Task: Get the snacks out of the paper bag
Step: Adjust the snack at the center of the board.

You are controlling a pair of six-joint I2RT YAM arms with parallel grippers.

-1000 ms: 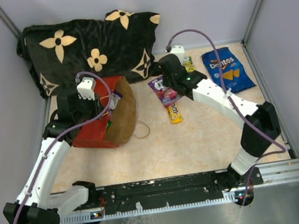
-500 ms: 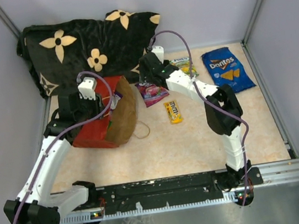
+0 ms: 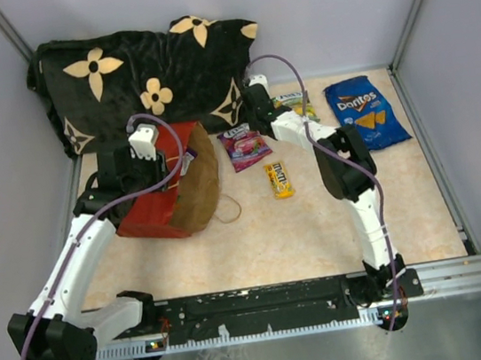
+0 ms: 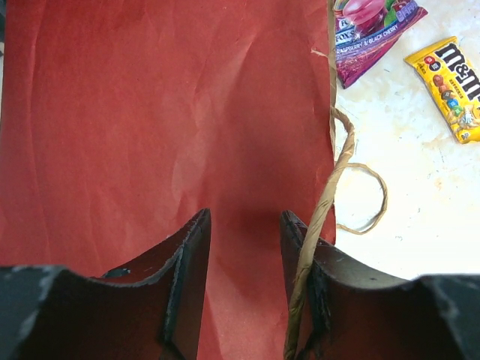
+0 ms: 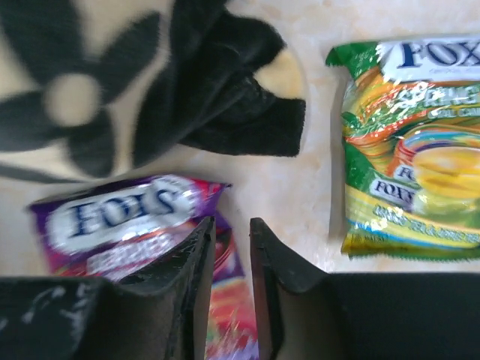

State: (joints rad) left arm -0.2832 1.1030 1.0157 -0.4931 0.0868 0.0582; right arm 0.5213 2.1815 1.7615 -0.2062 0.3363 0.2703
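Observation:
The red paper bag lies on its side at the left, brown inside facing right. It fills the left wrist view. My left gripper hovers over its red side, jaws apart and empty, and a tan cord handle lies along its right finger. A purplish packet peeks from the bag's mouth. My right gripper is narrowly open just above the purple pouch. The green pouch, M&M's packet and Doritos bag lie on the table.
The black flower-patterned pillow lies along the back, its corner just ahead of my right gripper. Grey walls with metal posts close the sides. A second cord loop trails on the table beside the bag's mouth.
My right arm has folded back toward the pillow. The purple pouch has shifted left and back, away from the M&M's packet, and now lies flat. The left arm has barely moved.

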